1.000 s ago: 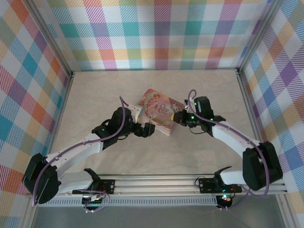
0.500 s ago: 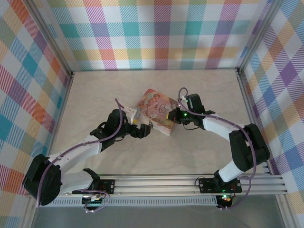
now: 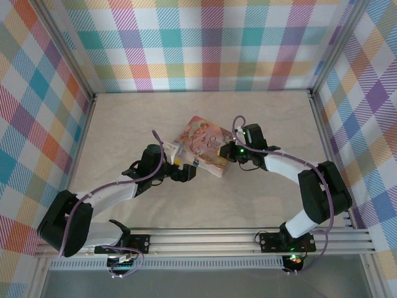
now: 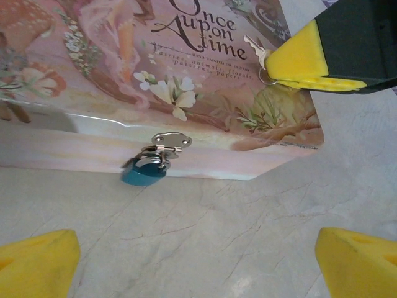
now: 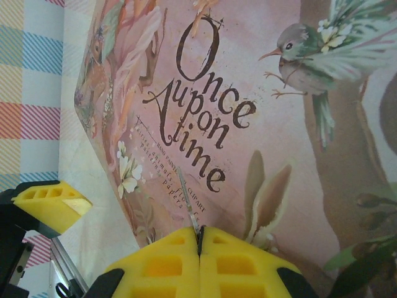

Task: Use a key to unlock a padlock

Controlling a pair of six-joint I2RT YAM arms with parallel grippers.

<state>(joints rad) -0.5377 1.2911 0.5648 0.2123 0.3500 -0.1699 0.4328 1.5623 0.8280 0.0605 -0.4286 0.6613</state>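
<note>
Well, my left hand (image 3: 185, 171) sits low over the desk (image 3: 118, 130) with its fingers spread wide, holding nothing, and faces the front wall of the pink tin (image 4: 93, 62). In its wrist view the padlock (image 4: 142, 172) hangs from the tin's metal hasp (image 4: 169, 141), with its blue body low at the foot of that wall, by the desk. Further right, the key (image 5: 188, 205) is held over the printed lid, its thin blade reaching toward the lettering. My right hand (image 5: 200, 245) is pinched closed on the key's head. Its yellow pads (image 4: 301, 59) are pressed together above the tin's near right corner, apart from the padlock.
</note>
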